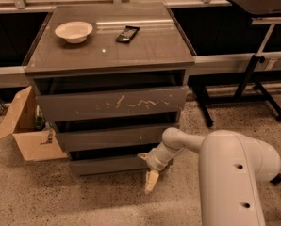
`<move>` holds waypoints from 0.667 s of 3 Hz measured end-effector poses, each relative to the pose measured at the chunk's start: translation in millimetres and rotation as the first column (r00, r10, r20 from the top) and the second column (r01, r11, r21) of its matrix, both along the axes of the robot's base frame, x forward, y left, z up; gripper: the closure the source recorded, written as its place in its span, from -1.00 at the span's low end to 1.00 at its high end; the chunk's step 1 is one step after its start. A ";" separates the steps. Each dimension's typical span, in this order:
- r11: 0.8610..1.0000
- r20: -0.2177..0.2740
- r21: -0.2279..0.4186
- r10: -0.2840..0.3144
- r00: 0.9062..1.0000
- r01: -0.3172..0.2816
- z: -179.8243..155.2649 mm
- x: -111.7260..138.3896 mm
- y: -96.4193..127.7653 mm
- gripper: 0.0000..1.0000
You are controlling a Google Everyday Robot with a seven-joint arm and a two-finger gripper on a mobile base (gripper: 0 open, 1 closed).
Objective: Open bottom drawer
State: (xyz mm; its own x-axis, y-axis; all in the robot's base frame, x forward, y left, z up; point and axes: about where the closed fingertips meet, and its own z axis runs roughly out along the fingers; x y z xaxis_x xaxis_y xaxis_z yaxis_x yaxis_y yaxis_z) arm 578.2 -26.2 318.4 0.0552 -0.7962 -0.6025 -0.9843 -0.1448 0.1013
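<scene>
Your pincer sits at lower centre of the frame, at the right end of the bottom drawer, the narrowest dark grey-brown flat front, lowest of three. Its pale fingers stand apart: one reaches the drawer front's upper right corner, and the other points down over the speckled floor. A round white bowl and a flat black device lie on the glossy grey tabletop. An open cardboard box stands at left.
</scene>
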 end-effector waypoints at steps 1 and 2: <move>0.996 0.055 -0.088 -0.027 0.998 0.032 -15.0 11.0 -12.7 -1.00; 0.992 0.123 -0.099 -0.065 0.990 0.077 -52.0 49.4 -38.5 -1.00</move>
